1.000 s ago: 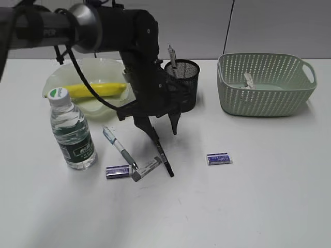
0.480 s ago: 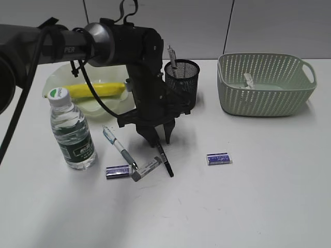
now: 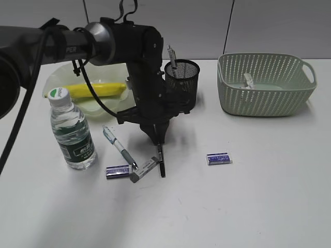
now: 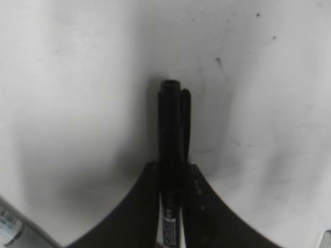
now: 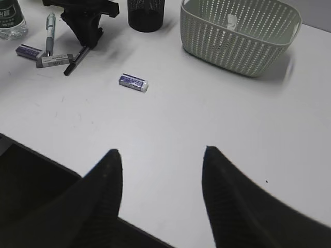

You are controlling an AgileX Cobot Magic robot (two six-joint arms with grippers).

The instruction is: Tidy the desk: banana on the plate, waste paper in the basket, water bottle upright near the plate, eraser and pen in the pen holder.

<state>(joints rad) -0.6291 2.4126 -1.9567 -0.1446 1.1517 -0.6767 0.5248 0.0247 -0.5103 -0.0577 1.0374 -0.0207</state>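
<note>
Left gripper (image 3: 156, 138) down at the centre of the exterior frame, jaws pressed together on a black pen (image 3: 161, 161) that slants toward the lower middle, tip end on the desk (image 3: 248, 206). Same grip seen in the left wrist view: black pen (image 4: 170, 155) pinched between the two dark fingers (image 4: 138, 206) at bottom centre. Right gripper (image 5: 161, 170) at the lower edge of its own view, jaws spread wide, holding nothing, above bare desk.

Banana (image 3: 98, 90) lying in the plate (image 3: 62, 75) at upper left. Water bottle (image 3: 71, 132) upright at left, just below the plate. Pen holder (image 3: 182, 85) at upper centre, beside the arm, something pale sticking out of it. Basket (image 3: 266, 85) at upper right with waste paper (image 3: 249, 80) inside.

White pen (image 3: 119, 145) flat on the desk left of the gripper. Three erasers on the desk: blue eraser (image 3: 118, 171) and grey eraser (image 3: 145, 169) touching near the white pen's tip, lone eraser (image 3: 219, 158) well apart at right of centre.
</note>
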